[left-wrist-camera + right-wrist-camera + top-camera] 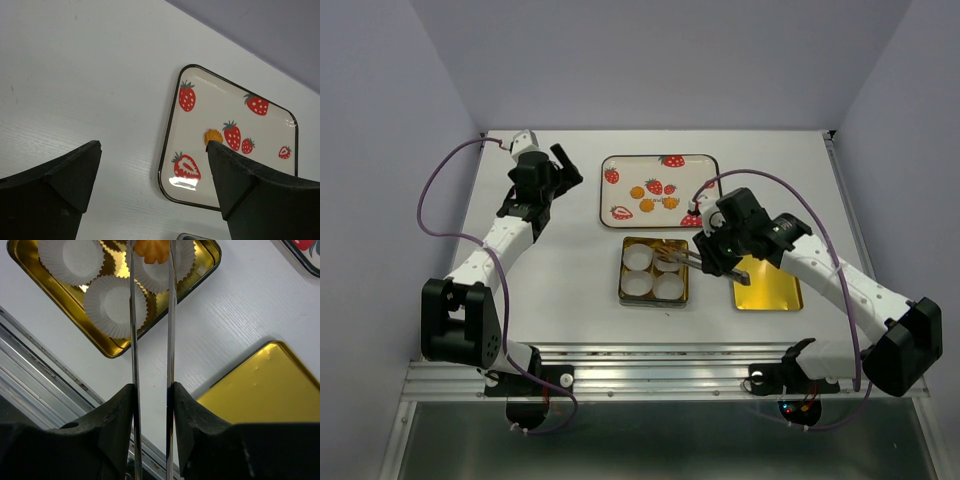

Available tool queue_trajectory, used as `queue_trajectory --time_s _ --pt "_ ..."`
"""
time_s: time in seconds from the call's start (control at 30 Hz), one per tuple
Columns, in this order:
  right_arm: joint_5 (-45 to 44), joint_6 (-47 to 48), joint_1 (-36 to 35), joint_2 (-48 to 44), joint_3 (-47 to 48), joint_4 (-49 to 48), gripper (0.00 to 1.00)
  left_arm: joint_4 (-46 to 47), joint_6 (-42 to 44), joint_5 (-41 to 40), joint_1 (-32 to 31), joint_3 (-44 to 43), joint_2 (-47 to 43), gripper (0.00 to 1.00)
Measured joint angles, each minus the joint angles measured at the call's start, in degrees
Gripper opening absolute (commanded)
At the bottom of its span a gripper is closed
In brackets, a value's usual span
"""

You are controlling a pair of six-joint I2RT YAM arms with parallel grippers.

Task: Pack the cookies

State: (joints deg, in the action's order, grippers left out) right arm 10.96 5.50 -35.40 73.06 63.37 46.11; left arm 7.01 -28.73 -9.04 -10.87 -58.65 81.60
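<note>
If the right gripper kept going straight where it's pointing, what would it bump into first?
Probably the paper cup in the tin: the right gripper holds tongs whose tips pinch a cookie just over that cup. How high above it is unclear.

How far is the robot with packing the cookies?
Done: nothing yet. The cups that show in the tin look empty.
In hand: the right gripper pinches tongs that hold one cookie over a cup.
Left: dropping that one in, then moving the three cookies on the tray. The lid lies beside the tin.
</note>
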Motion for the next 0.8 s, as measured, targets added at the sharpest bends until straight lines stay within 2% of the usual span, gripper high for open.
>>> queue_trajectory --time_s 0.27,0.6,0.8 --pt "-0.4 0.3 -0.3 1.4 -0.5 -0.2 0.37 -0.5 0.2 -0.3 -0.3 0.0 0.0 0.99" --pt "-1.3 0.3 -0.3 3.1 -0.5 -0.3 0.49 -0.9 0.4 -1.0 -0.3 -0.3 0.0 0.99" --pt "-1.5 0.3 -0.7 3.7 -0.5 -0.6 0.49 -1.0 0.5 -1.4 -0.3 -0.3 0.0 0.99"
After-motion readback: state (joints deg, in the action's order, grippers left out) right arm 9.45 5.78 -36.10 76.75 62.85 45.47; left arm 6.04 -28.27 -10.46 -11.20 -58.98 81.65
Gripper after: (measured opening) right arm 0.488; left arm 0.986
